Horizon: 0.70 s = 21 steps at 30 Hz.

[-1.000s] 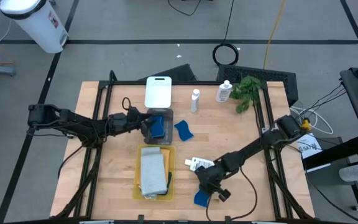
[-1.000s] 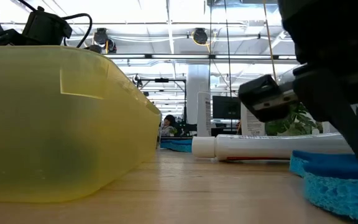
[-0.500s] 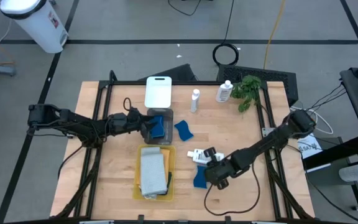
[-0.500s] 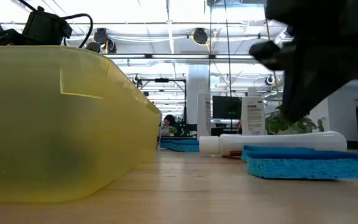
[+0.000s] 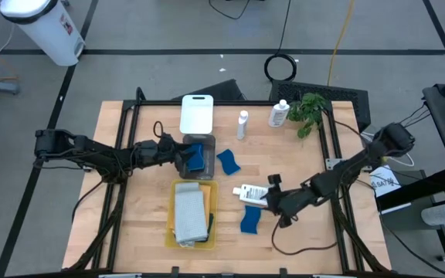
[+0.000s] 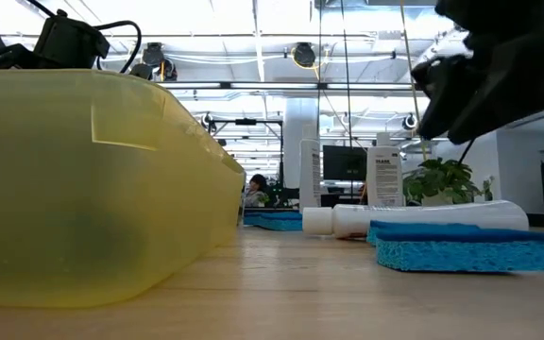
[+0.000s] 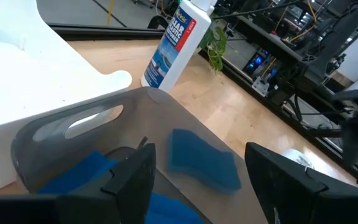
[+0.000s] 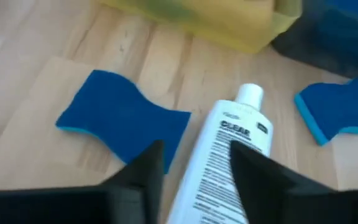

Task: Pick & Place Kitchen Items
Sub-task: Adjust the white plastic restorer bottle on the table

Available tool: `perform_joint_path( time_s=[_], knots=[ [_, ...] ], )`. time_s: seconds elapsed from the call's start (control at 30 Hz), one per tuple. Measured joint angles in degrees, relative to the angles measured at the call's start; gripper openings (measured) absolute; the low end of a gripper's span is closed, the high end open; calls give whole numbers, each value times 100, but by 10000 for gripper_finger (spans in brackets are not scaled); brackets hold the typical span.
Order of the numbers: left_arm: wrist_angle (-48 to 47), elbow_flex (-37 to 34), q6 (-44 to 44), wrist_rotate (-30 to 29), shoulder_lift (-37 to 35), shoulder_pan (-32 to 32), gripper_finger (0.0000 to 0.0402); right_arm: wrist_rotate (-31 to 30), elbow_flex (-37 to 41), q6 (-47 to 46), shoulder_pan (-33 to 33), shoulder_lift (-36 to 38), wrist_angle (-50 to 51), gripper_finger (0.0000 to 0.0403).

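Jaws apart — right gripper [image 5: 273, 199] over bottle [image 5: 250, 193]; yellow tray [image 5: 170, 229] holds cloths [image 5: 189, 215].

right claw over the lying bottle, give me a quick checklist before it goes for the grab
1. Right claw open: ok, its fingers stand apart in the right wrist view.
2. Lying white bottle between the fingers: ok, it lies lengthwise in the gap.
3. Blue sponge apart from the bottle: cannot tell, it lies close beside it.
4. Bottle flat on the table: ok.
5. Left claw out of the way: ok, it sits at the grey tray.
6. Yellow tray has room: cannot tell, folded cloths fill most of it.
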<state>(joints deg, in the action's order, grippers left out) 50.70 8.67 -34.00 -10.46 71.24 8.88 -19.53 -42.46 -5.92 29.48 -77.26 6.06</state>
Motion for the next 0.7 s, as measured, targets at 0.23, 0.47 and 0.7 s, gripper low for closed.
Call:
perform_joint_path(
  time_s=[0.23, 0.47, 0.7],
  knots=[
    [2, 0, 2, -2, 0, 2, 253, 10, 683, -313, -448, -72, -625, 305],
    [2, 0, 26, -2, 0, 2, 253, 383, 717, -797, -630, -803, -640, 374],
    [0, 0, 24, 0, 0, 2, 253, 414, 706, -708, -871, -931, -618, 355]
  ],
)
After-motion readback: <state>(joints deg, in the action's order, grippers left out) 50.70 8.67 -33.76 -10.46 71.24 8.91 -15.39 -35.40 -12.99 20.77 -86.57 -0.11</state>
